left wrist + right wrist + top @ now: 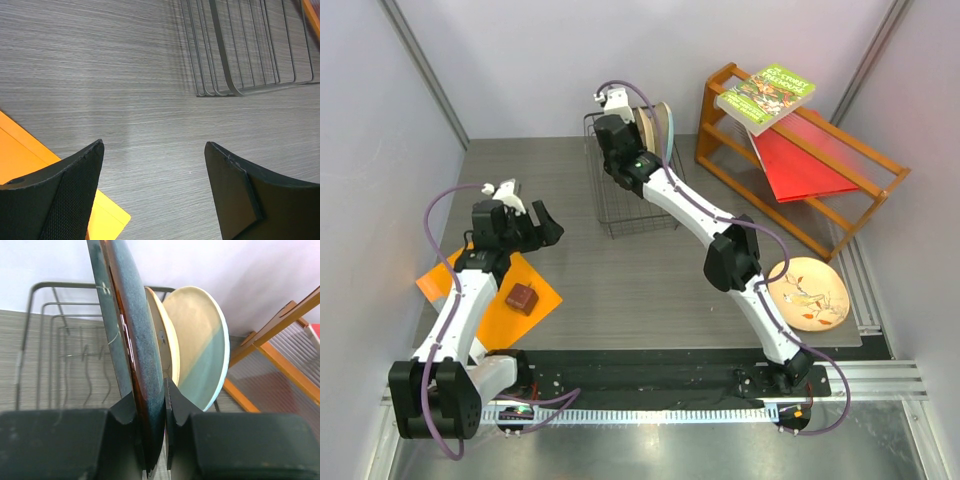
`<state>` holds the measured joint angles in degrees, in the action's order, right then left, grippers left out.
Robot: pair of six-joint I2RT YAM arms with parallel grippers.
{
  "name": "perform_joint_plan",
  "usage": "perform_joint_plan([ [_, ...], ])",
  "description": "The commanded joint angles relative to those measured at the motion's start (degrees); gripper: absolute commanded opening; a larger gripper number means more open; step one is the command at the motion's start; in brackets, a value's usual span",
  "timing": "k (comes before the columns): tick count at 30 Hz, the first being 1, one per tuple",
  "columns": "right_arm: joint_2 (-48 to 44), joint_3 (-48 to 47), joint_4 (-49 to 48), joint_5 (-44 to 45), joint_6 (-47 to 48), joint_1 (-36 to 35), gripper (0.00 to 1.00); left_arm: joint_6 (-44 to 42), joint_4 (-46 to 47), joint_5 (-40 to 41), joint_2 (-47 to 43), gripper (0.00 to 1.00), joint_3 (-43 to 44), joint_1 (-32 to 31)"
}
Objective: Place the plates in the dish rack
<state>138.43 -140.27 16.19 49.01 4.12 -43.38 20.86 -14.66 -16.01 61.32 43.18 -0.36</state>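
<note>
My right gripper (150,405) is shut on the rim of the dark blue-grey speckled plate (134,335), which it holds upright over the black wire dish rack (620,205) at the back of the table. Two plates stand on edge in the rack just right of it: a tan one (161,337) and the cream and light-blue one (200,345). Another tan-orange plate (808,294), painted with a bird and branch, lies flat at the table's right side. My left gripper (542,222) hovers open and empty left of the rack, over bare table (150,90).
An orange sheet (485,300) with a small brown block (522,298) lies under the left arm. The orange wooden shelf (820,215) at the back right carries a book (766,96) and a red folder (800,165). Walls close in on both sides.
</note>
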Motion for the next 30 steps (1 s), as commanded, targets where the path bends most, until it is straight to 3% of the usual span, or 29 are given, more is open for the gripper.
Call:
perform_joint_plan([
  [1,-1.4,-5.9,-15.4,4.4,3.5,0.4,0.01,0.5,3.5,-0.2,-1.0,0.82,-0.5,0.2],
  [18,6.8,-7.3,-18.5,5.4,7.4,2.1,0.01,0.8,4.7,-0.9,-1.2,0.82,-2.0,0.2],
  [30,7.7,-7.7,-20.8,4.5,6.6,3.2,0.01,1.5,6.3,-2.0,0.2,0.82,-2.5,2.1],
])
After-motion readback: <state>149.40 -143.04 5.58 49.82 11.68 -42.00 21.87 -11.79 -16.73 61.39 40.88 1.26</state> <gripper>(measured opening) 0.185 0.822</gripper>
